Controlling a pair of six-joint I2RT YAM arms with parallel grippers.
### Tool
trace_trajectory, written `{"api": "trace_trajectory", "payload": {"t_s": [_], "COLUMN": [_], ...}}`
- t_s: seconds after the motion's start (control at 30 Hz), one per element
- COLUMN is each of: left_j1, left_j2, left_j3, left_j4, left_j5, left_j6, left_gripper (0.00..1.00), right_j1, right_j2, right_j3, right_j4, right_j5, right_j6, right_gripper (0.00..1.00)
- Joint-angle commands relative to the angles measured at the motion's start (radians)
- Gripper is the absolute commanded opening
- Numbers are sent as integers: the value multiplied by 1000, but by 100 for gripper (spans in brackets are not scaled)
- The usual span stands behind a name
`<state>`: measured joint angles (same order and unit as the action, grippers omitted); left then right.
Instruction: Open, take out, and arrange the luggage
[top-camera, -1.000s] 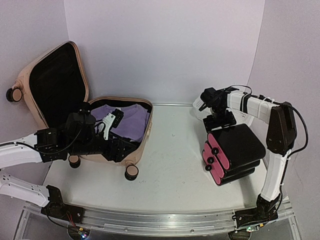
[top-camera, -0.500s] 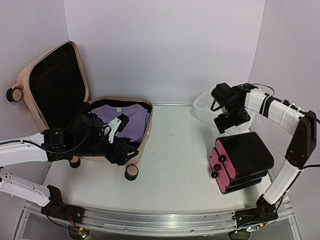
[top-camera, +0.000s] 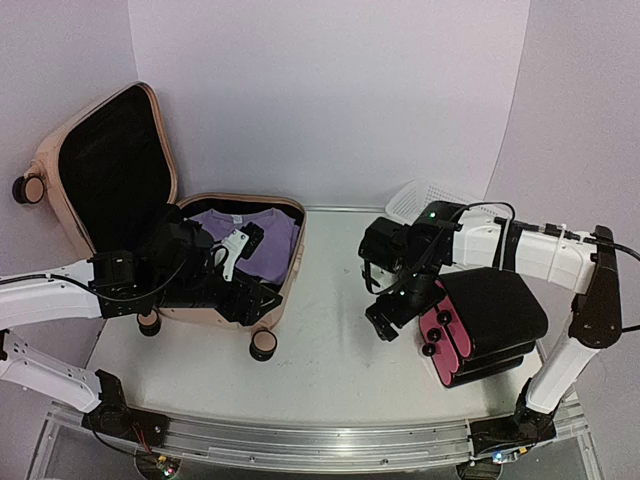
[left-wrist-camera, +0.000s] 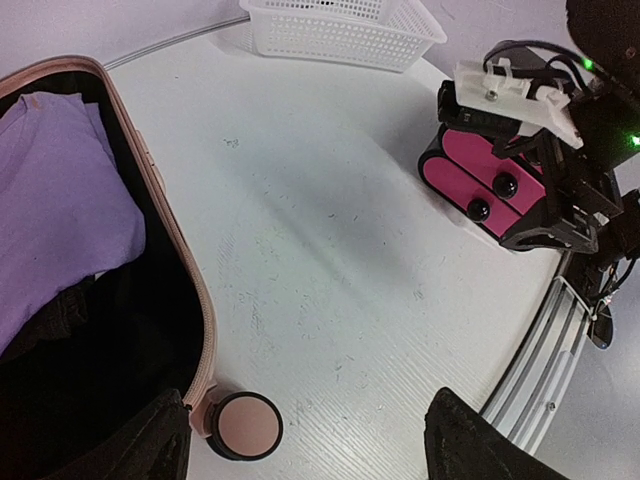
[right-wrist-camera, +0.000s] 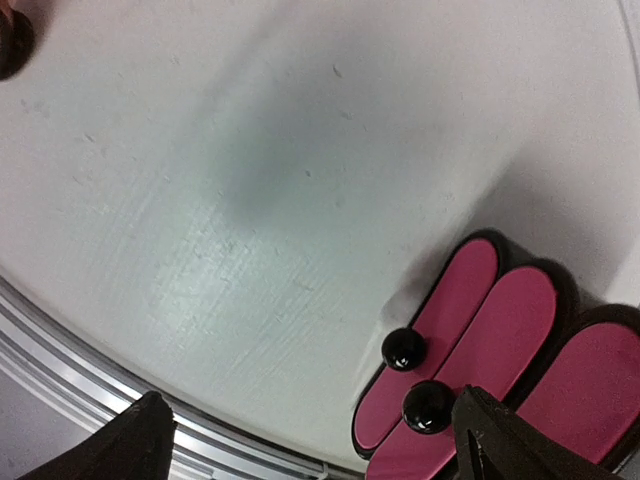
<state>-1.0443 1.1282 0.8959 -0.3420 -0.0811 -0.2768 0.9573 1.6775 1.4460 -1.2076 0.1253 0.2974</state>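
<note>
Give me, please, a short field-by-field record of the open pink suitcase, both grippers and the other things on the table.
Luggage: pale pink hard-shell suitcase, lid raised, on the left of the table
Contents: folded purple garment
Right side: black cases with pink ends, stacked
Back right: white mesh plastic basket
Left gripper: open, empty, over the suitcase's wheeled edge
Right gripper: open, empty, above the table beside the pink ends

The right hand has swung left past the black case.
</note>
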Motion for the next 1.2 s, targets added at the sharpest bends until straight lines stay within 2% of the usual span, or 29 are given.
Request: {"api": "trace_trajectory", "payload": {"t_s": [0.0,0.17,0.6,0.77,0.9,1.17], "left_j1": [1,1,0,0,0,1], "left_j2": [-3,35,65,72,72,26], "left_j3": [46,71,92,94,94,53], "left_j4": [11,14,17,20,20,20], "left_j5": [-7,13,35,35,35,19], "left_j6": [17,17,18,18,15,3], "left_gripper": [81,81,81,81,81,82], "right_j1": [-5,-5,-8,59,59,-5], "right_j2": [-19,12,116,169,195,215], "right_j3": [-64,-103,-82,23,20,-77], "right_j4": [-73,-69,-127,-131,-66,-78], "right_j5": [97,100,352,293,187,319], "right_j6": [77,88,134,52,46,117], "right_gripper": [98,98,98,98,98,98]}}
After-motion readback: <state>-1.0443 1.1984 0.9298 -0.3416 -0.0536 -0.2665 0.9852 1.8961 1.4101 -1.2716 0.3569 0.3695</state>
